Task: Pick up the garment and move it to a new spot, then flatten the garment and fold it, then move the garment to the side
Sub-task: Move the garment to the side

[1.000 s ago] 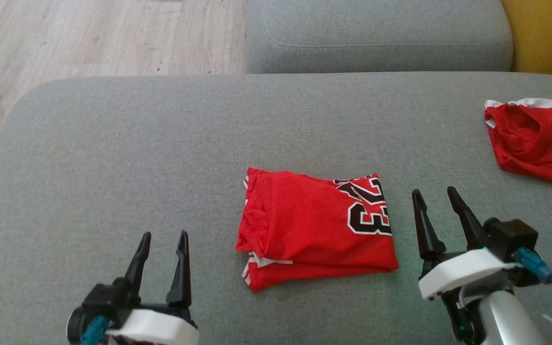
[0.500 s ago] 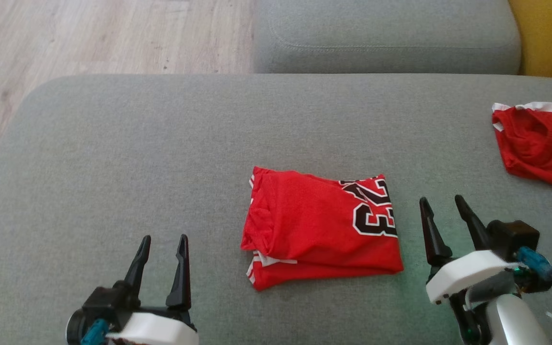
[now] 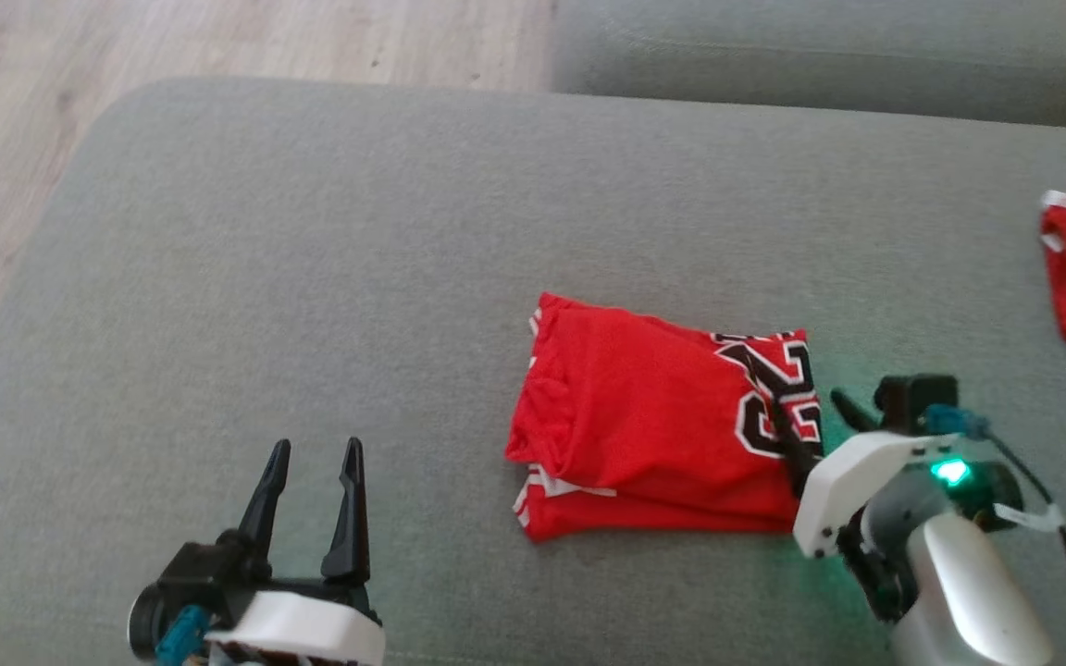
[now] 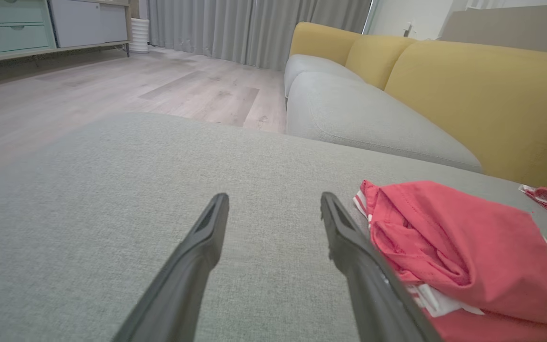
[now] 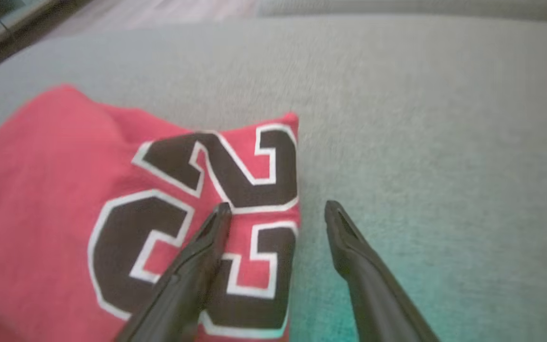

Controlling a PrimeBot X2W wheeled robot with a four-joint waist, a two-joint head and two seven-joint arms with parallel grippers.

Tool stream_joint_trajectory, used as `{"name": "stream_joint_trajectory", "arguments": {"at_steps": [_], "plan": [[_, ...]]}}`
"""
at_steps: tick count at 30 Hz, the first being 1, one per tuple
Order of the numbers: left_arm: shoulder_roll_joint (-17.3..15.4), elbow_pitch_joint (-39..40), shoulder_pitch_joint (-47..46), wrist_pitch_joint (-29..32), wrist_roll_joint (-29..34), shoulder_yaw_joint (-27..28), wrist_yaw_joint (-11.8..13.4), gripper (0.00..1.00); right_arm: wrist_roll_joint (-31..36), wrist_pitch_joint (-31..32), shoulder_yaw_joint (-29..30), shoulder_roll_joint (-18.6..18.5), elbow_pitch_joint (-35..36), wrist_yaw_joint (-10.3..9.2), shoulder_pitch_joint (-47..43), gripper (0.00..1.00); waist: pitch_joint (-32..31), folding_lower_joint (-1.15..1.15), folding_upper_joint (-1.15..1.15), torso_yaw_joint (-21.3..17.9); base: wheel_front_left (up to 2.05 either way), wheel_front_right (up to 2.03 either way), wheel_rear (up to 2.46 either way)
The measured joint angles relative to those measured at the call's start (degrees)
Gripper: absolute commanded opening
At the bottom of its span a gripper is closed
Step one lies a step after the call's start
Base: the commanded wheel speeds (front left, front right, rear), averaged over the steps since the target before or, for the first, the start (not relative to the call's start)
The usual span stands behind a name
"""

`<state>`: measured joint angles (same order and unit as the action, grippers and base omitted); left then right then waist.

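Lying flat on the grey cushion (image 3: 311, 277) as a red garment (image 3: 653, 416) folded into a compact, rough rectangle, several layers stacked. Showing a black "23" outlined in white on the top layer at its right end, turned sideways in the head view. Exposing white-striped trim along the left and lower-left edges, wrinkling softly there.

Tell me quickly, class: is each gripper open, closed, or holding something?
Left gripper: open, holding nothing.
Right gripper: open, one finger over the folded jersey at its edge, holding nothing.
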<state>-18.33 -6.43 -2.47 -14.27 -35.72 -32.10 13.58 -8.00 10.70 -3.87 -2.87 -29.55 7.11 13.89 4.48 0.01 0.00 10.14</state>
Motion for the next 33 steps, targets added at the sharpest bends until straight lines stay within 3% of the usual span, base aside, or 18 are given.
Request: {"name": "stream_joint_trajectory", "arguments": {"at_steps": [7,8,9,10,12,21,33], "plan": [[0.62,-0.35,-0.75,-0.01,0.47,0.85,-0.03,1.0,-4.36,4.49,-3.07,-1.74,-2.7,0.0,0.97,1.0,1.68,0.0,0.0,2.4,0.0,0.0,0.0],[0.68,-0.4,-0.75,-0.01,0.49,0.93,-0.04,1.0,-4.81,4.54,-3.26,-1.9,-2.7,0.0,1.2,0.95,1.81,0.0,0.0,2.51,0.0,0.0,0.0],[0.74,-0.43,-0.75,-0.01,0.49,1.05,-0.04,1.0,-5.22,4.54,-3.38,-1.99,-2.7,0.0,1.32,0.64,1.9,0.0,0.0,2.53,0.0,0.0,0.0],[0.79,-0.43,-0.75,-0.01,0.49,1.22,-0.05,1.0,-5.64,4.52,-3.58,-2.02,-2.71,0.0,1.38,0.4,1.94,0.0,0.0,2.47,0.0,0.0,0.0],[0.96,-0.43,-0.75,-0.01,0.56,1.71,-0.08,1.0,-6.31,4.43,-4.22,-1.99,-2.77,0.0,1.57,0.03,2.02,0.0,0.0,2.12,0.0,0.0,0.0],[1.38,-0.37,-0.75,-0.02,2.04,2.31,-1.04,1.0,-6.62,1.22,-2.59,-3.07,-2.02,0.0,4.51,0.0,2.25,0.0,0.0,-2.25,0.0,0.0,0.0],[2.22,-0.35,-2.0,-0.02,3.04,2.0,-2.04,1.0,-5.53,1.49,5.2,-6.95,4.9,0.0,5.21,0.0,3.67,0.0,0.0,-13.42,0.0,0.0,0.0]]}}
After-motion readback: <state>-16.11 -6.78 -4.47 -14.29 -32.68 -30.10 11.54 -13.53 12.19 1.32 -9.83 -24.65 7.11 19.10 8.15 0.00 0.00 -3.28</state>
